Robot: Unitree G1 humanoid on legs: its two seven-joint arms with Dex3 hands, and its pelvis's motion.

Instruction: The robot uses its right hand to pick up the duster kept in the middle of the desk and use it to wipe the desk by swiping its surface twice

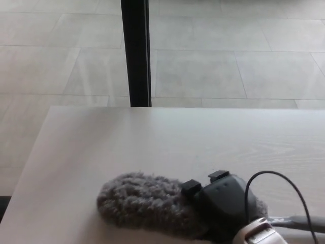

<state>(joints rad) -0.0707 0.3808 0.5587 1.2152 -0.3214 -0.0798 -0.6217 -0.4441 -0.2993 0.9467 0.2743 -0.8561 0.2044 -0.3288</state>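
A fluffy grey duster [144,203] lies flat on the pale wooden desk [152,142], near its front edge and left of centre. My right hand [223,203], black, is shut on the duster's right end, and a black cable loops over the wrist behind it. The duster's handle sticks out to the right of the hand. My left hand does not show.
A black vertical post [137,51] stands behind the desk's far edge, with tiled floor [228,61] beyond. The desk's left edge [30,162] runs diagonally down the picture's left side.
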